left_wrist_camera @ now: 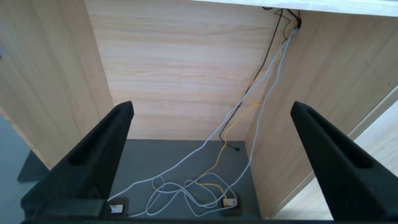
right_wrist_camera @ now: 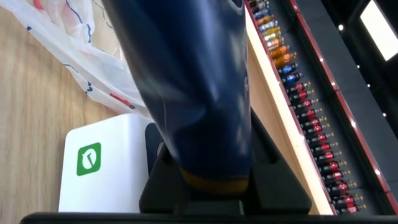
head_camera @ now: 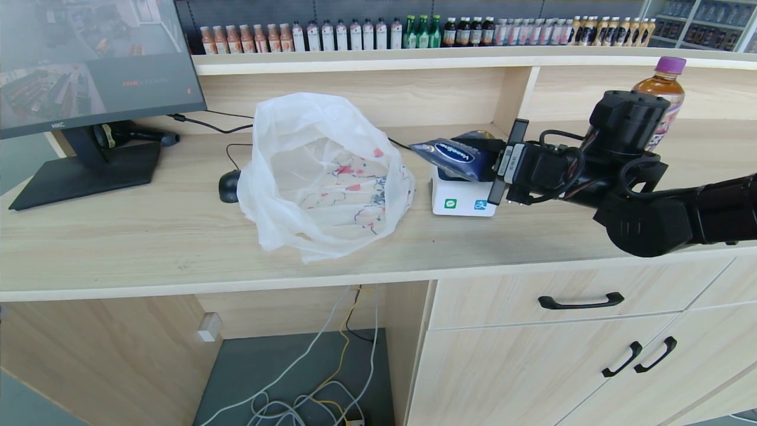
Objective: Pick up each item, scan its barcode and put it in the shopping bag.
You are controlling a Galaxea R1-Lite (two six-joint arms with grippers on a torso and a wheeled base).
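Packet [head_camera: 452, 155]: dark blue, pinched in your right gripper [head_camera: 486, 161], just above the white scanner [head_camera: 458, 204].
Shopping bag [head_camera: 284, 118]: open on the counter [head_camera: 118, 236] beside the scanner; you cannot tell its contents.
Left gripper [left_wrist_camera: 211, 112]: fingers spread, below the counter.

White scanner box [head_camera: 464, 194] bears green, blue icons.

1. The blue packet [head_camera: 452, 155] covers the top of the white scanner box [head_camera: 461, 202]; in the right wrist view the packet's far end runs off the edge.
2. The purple-capped bottle [head_camera: 663, 86] is partly hidden (the right arm [head_camera: 650, 219] stands before it).
3. The mouse [head_camera: 229, 185] is half hidden behind the shopping bag [head_camera: 325, 171].
4. The monitor [head_camera: 89, 59] is cut by two edges.
5. The left gripper [left_wrist_camera: 212, 112] has its finger bases cut off.
6. The shelf bottles [head_camera: 414, 32] are too small to tell apart.
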